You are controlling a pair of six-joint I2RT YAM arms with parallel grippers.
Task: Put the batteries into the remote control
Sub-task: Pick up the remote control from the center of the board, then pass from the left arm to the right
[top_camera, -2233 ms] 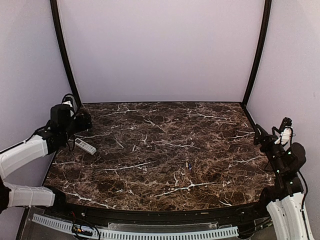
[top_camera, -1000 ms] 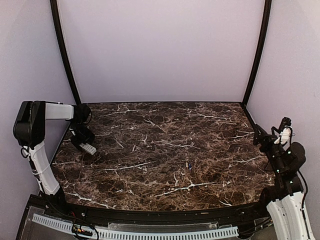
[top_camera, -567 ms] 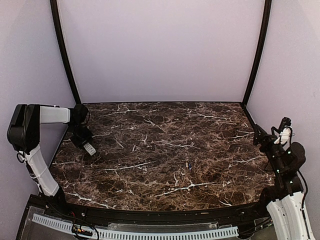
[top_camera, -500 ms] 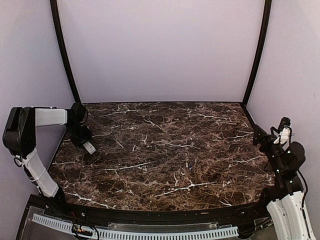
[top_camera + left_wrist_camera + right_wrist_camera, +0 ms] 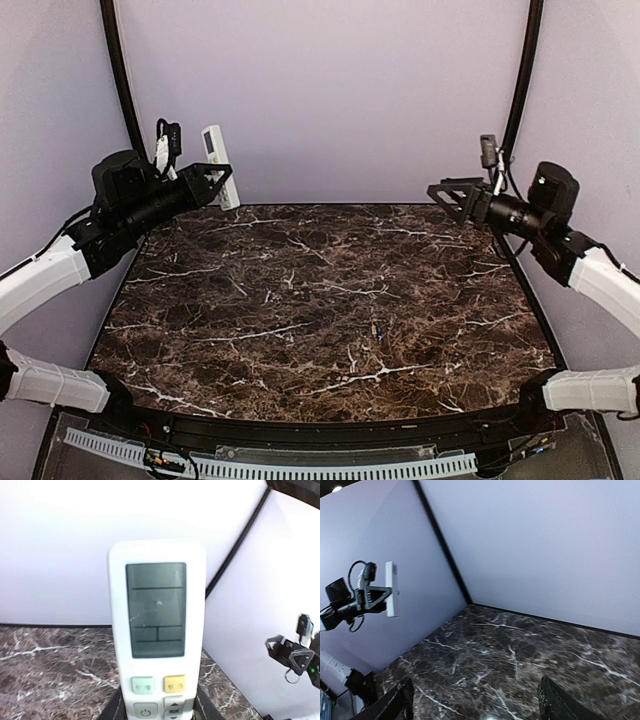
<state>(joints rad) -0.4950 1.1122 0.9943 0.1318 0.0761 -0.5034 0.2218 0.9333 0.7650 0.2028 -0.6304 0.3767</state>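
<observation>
The white remote control [image 5: 214, 152] is held upright in the air at the back left, well above the marble table [image 5: 300, 300]. My left gripper [image 5: 218, 186] is shut on its middle. In the left wrist view the remote control [image 5: 157, 630] fills the centre, screen and buttons facing the camera, with dark fingers [image 5: 111, 713] at both sides of its middle. The batteries [image 5: 377, 331] show as a small bluish-dark speck on the table right of centre. My right gripper [image 5: 443, 196] hangs open in the air at the back right, nothing between its fingers [image 5: 395, 705].
Lilac walls with black corner posts [image 5: 128, 110] enclose the table on three sides. The right wrist view shows the remote control [image 5: 391, 589] and the left gripper [image 5: 372, 598] across the table. The right gripper [image 5: 292, 655] is small in the left wrist view.
The left gripper shut on the remote at the table's left edge and lifted it high, upright. The right arm rose from the right edge and swung inward, level with the left.
</observation>
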